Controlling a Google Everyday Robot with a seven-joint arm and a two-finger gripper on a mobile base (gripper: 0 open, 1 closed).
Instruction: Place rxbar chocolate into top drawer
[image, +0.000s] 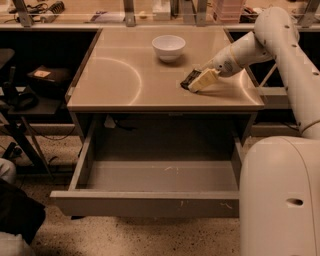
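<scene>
The rxbar chocolate (188, 79), a small dark flat bar, lies on the tabletop (125, 75) right of centre. My gripper (199, 81) reaches in from the right on the white arm (250, 45) and sits low at the bar, its pale tip covering the bar's right end. The top drawer (150, 202) is pulled wide open below the table's front edge, and its inside shows nothing in it. The bar is well behind and above the drawer's opening.
A white bowl (168, 47) stands at the back middle of the table. My white base (280, 200) fills the lower right beside the drawer. A dark stand with a black box (45, 77) is at the left. Shelving with clutter runs along the back.
</scene>
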